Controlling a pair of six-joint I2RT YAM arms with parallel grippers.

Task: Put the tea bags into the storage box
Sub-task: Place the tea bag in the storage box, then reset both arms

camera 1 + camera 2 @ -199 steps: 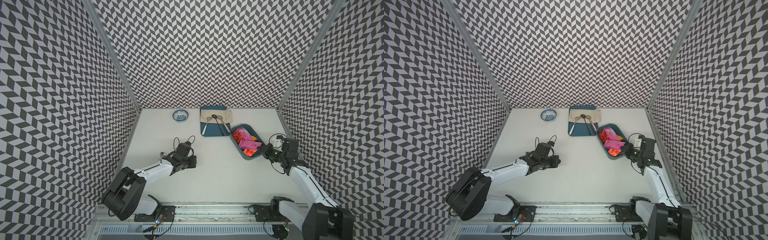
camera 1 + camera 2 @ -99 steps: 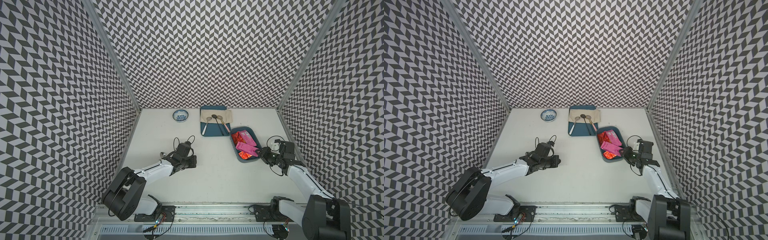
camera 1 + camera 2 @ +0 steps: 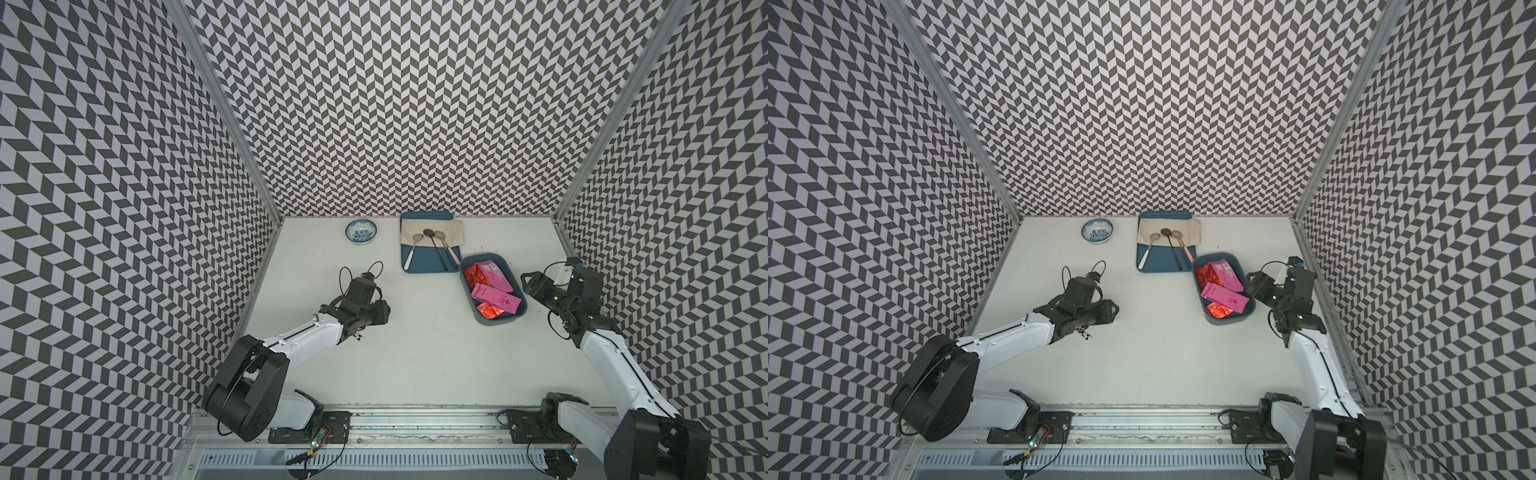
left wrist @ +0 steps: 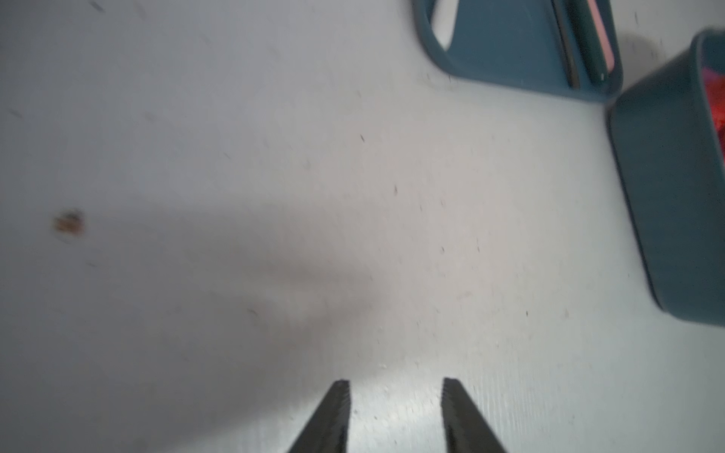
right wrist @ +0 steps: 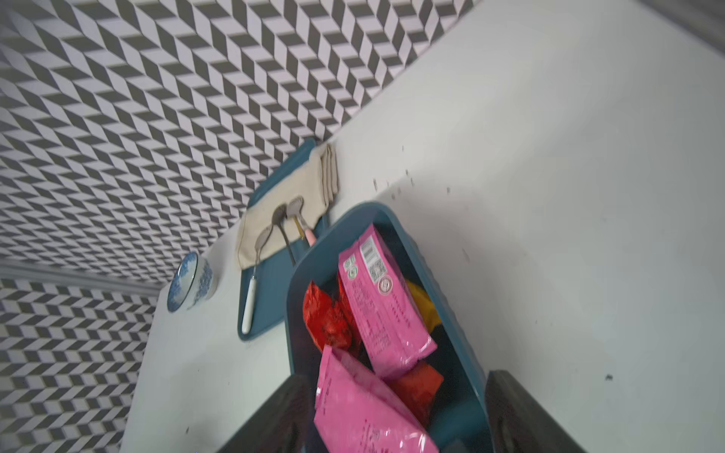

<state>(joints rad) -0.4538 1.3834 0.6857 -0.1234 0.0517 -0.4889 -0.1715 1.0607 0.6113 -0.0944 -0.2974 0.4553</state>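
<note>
A white counter point(image 3: 415, 365) lay between chevron walls. In both top views the tea bags point(image 3: 496, 297) all sat in the box point(image 3: 523, 309) at right centre. Its long axis ran up-down, and the pink bags slanted toward the lower right. The right hand point(image 3: 528, 282), apart and empty, was just right of it. The left hand point(image 3: 383, 309), also apart, was well off left.

I see the teal storage box point(image 3: 503, 321) upright, one corner just beside the spoon tray point(image 3: 424, 266). Inside, two pink tea bags point(image 3: 496, 298) lie flat across crinkled red tea bags point(image 3: 471, 276) and one yellow-orange tea bag point(image 5: 423, 305).
</note>
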